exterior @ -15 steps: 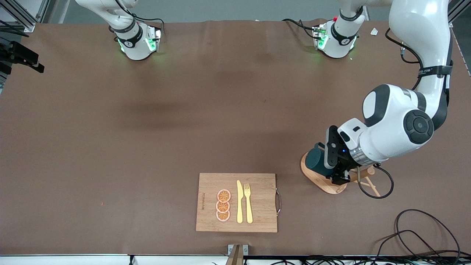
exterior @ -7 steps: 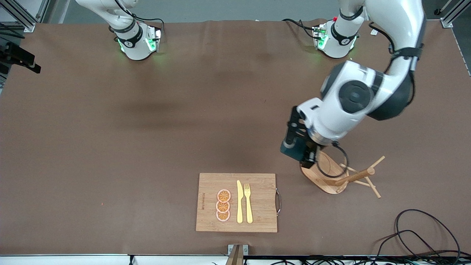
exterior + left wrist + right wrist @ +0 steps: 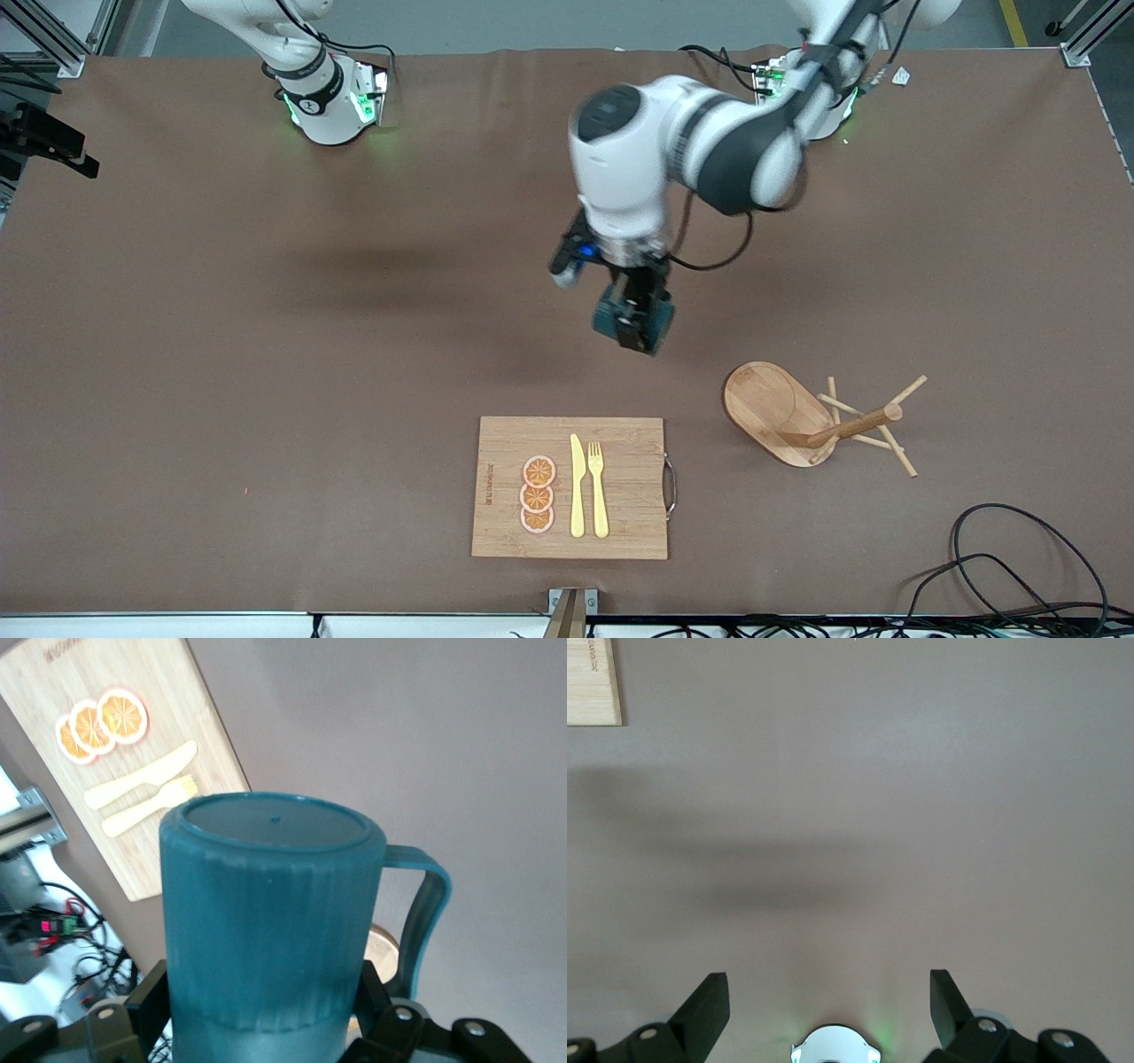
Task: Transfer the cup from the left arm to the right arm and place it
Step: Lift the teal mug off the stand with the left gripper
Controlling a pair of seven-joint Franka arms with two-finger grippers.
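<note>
Cup (image 3: 633, 321) in transit, clamped in left gripper (image 3: 634, 320), at twelve o'clock above cutting board (image 3: 505, 532).
Handover pending: right gripper (image 3: 829, 992), spread and waiting, must approach.

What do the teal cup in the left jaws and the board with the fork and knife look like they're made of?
The cup: probably plastic, with a matte, even teal colour and moulded ribs; glazed ceramic can't be ruled out. The board: wood or bamboo, with pale tan grain strips and a metal handle at one end.
</note>
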